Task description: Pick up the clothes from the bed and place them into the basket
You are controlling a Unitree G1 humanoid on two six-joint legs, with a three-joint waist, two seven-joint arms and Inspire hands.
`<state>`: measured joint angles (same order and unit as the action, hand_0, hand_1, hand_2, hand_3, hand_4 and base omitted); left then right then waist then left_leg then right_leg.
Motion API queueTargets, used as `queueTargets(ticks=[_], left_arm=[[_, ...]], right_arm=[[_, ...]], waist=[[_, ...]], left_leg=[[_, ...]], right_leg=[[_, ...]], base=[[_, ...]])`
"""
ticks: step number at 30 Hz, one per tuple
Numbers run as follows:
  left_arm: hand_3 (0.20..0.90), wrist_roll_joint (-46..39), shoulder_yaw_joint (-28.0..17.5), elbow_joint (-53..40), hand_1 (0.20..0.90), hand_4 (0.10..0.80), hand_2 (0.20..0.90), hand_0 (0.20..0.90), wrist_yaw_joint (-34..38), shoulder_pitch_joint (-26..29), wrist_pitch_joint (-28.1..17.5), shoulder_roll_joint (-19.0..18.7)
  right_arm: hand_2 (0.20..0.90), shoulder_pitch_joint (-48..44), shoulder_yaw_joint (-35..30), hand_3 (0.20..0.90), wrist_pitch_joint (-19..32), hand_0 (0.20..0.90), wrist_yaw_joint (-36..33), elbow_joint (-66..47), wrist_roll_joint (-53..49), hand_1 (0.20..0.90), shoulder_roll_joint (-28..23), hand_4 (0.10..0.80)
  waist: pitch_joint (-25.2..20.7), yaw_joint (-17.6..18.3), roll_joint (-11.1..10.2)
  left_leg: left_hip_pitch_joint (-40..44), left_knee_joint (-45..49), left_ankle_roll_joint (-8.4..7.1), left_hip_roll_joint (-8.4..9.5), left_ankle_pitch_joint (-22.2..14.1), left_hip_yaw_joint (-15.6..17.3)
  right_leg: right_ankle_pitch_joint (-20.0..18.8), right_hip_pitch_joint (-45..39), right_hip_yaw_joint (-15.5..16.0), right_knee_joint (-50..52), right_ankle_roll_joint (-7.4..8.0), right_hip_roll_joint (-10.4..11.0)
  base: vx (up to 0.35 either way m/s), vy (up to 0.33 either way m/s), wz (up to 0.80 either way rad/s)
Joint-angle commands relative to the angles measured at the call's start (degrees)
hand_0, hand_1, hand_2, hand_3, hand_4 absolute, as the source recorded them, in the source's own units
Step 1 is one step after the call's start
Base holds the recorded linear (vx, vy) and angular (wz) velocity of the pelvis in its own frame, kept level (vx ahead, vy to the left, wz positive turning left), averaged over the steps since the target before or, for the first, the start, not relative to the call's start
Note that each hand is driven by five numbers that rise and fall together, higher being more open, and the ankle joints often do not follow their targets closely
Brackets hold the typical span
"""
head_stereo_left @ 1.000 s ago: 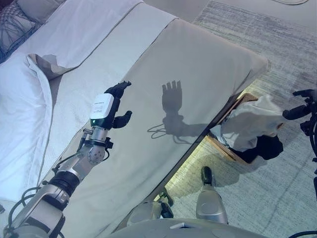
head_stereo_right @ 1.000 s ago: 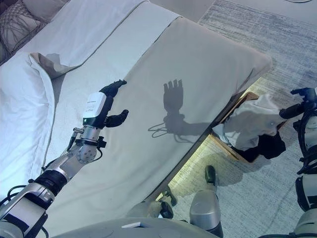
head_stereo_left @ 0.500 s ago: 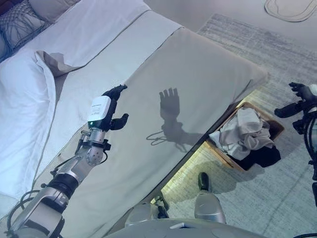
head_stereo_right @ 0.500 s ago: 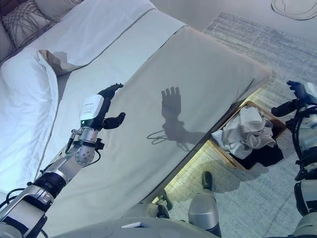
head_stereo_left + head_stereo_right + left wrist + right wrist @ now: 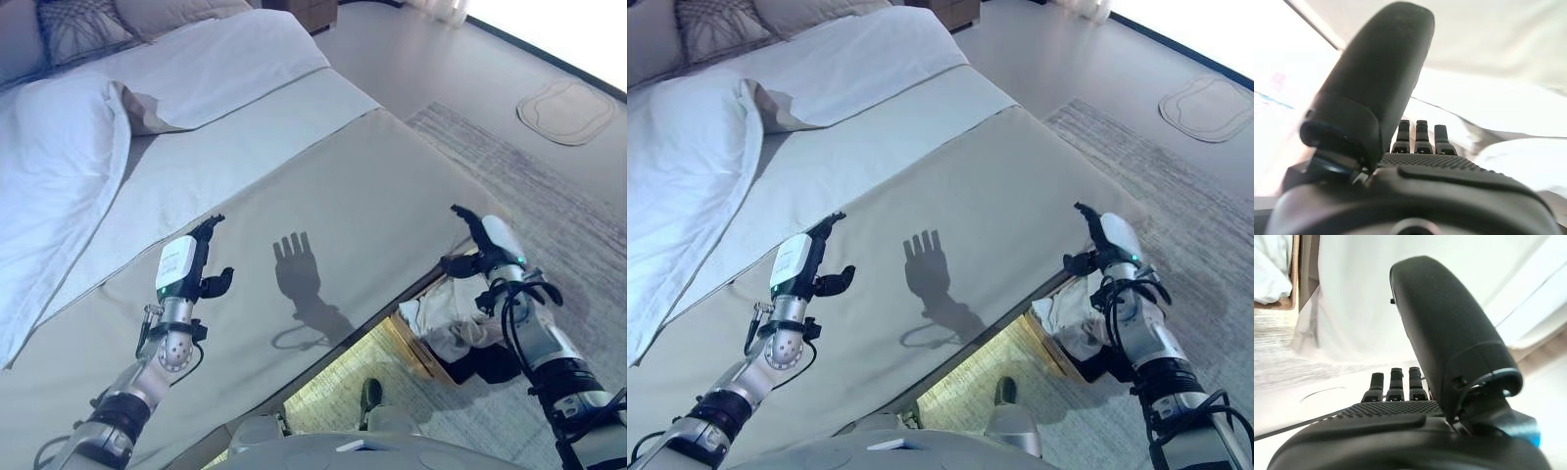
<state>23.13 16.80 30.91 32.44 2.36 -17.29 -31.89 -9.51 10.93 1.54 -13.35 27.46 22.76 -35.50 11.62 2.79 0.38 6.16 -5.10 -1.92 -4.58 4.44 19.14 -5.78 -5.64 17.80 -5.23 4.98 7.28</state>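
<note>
Both hands spread, holding nothing — left hand (image 5: 191, 264) over the bed (image 5: 353, 186), right hand (image 5: 480, 245) above the basket (image 5: 407, 338) of clothes (image 5: 436, 318).

no readable text, labels or signs

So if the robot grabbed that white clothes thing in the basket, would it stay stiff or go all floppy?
Probably floppy: the white garment lies crumpled, with folds, in the basket beside the bed. It likely weighs little, since it looks like thin cloth bunched in a loose heap. It could drag on the dark clothing beside it, which it seems to touch.
</note>
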Motion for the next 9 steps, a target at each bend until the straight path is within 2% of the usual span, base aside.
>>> queueTargets(ticks=[1, 6, 9], left_arm=[[0.9, 0.8, -4.8, -0.3, 0.9, 0.8, 0.9, 0.9, 1.6, 2.0, -1.5, 0.1], [0.9, 0.8, -6.5, 0.3, 0.9, 0.8, 0.9, 0.9, -0.3, -0.3, -2.5, 1.1], [0.9, 0.0, -7.1, -0.7, 0.9, 0.8, 0.9, 0.9, -1.6, -1.4, -2.7, 1.1]], right_arm=[[0.9, -2.3, 0.8, 0.9, 4.1, 0.9, -7.6, -1.8, 1.7, 0.9, -0.8, 0.8], [0.9, 1.1, 2.5, 0.9, 4.0, 0.9, -10.9, -2.3, 6.9, 0.9, 3.3, 0.8], [0.9, 3.4, 2.6, 0.9, 4.0, 0.9, -10.7, -3.6, 5.3, 0.9, 4.8, 0.8]], waist=[[-6.1, -1.7, 0.4], [-6.5, -2.6, 0.1], [-6.5, -3.0, -0.1]], left_leg=[[1.3, 0.1, -1.66, -0.57, -3.8, -0.8], [1.3, 0.1, -1.25, -0.46, -3.6, -1.9], [1.3, 0.1, -1.07, -0.49, -3.6, -2.5]], right_leg=[[6.1, 0.5, 0.7, 5.2, 0.54, -2.1], [6.8, 0.0, 1.0, 6.2, 0.43, -2.1], [7.4, -0.3, 1.1, 7.0, 0.49, -1.9]], base=[[0.053, 0.09, 0.19], [0.034, 0.053, 0.1], [0.03, 0.017, 0.12]])
